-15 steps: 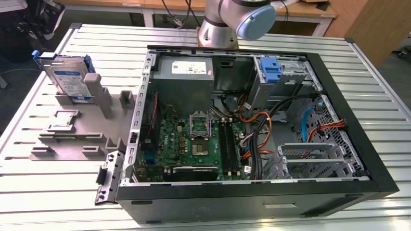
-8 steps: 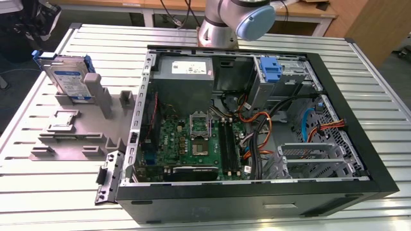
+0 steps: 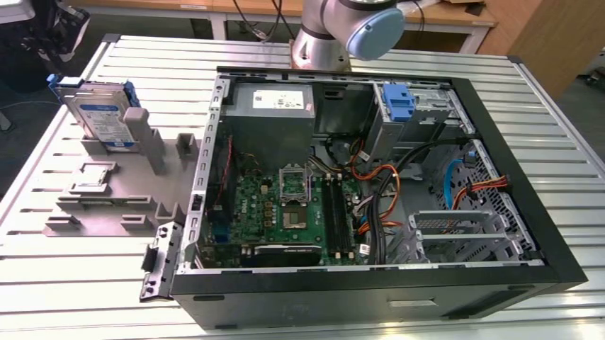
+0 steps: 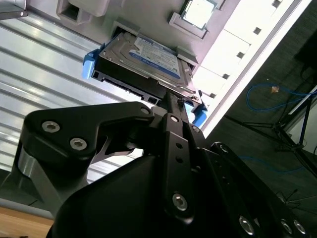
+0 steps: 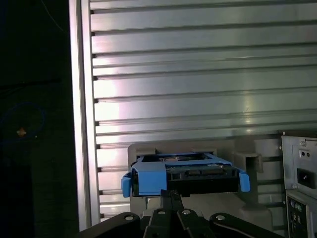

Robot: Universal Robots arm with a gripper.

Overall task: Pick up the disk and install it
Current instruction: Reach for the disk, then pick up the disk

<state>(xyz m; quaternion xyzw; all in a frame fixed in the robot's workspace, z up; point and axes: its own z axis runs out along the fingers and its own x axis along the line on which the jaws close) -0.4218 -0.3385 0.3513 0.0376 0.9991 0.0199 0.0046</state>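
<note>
One black hand [image 4: 171, 101] hangs close to the flat silver disk [image 4: 148, 57] with blue plastic rails; it is shut and holds nothing. The disk stands on edge in a grey fixture [image 3: 123, 177] on the ribbed metal bench [image 3: 85, 283], beside the open black computer case [image 3: 378, 297], so nothing looks installed yet.

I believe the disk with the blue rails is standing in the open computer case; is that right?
Not quite. The disk with the blue rails is standing in the grey holder on the table, to the exterior view's left of the open computer case, not in it, as the exterior view shows.
</note>
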